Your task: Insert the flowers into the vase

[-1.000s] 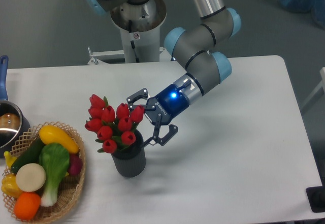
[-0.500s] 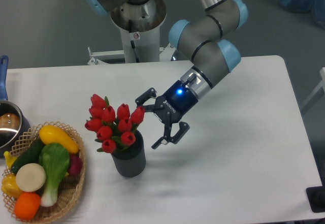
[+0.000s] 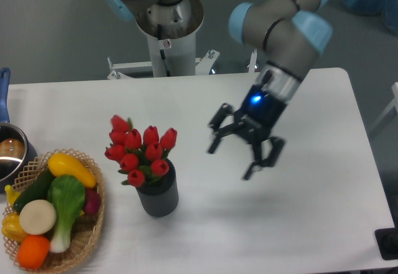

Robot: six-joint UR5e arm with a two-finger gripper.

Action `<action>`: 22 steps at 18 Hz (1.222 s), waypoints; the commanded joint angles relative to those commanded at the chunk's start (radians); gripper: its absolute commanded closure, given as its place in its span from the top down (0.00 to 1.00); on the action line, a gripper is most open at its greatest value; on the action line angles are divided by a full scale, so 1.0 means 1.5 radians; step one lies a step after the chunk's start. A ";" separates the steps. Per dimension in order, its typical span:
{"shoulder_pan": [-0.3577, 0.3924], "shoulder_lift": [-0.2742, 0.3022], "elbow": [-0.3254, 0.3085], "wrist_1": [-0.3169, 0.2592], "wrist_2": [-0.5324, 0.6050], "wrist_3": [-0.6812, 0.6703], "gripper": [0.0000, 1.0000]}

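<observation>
The flowers [image 3: 139,153], a bunch of red tulip buds with green leaves, stand upright in the vase [image 3: 158,194], a small dark grey ribbed cylinder left of the table's middle. The bunch spreads wider than the vase's mouth and leans a little left. My gripper [image 3: 231,160] hangs open to the right of the bunch, well apart from it, with nothing between its fingers. It points down and to the left above the white table [image 3: 298,224].
A wicker basket [image 3: 87,240] of toy vegetables sits at the front left. A metal pot [image 3: 9,156] with a blue handle is at the left edge. The arm's base column [image 3: 168,31] stands behind the table.
The gripper has drawn back from the tulips to the right and slightly upward, staying open. The flowers remain standing in the vase, unmoved.
</observation>
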 joint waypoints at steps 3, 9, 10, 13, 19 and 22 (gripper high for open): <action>0.024 0.011 -0.003 -0.001 0.170 0.009 1.00; 0.031 0.047 -0.006 -0.008 0.333 0.013 1.00; 0.031 0.062 -0.015 -0.018 0.380 0.024 1.00; 0.037 0.088 -0.031 -0.053 0.459 0.112 1.00; 0.089 0.126 -0.030 -0.117 0.452 0.184 1.00; 0.113 0.137 -0.031 -0.141 0.441 0.227 1.00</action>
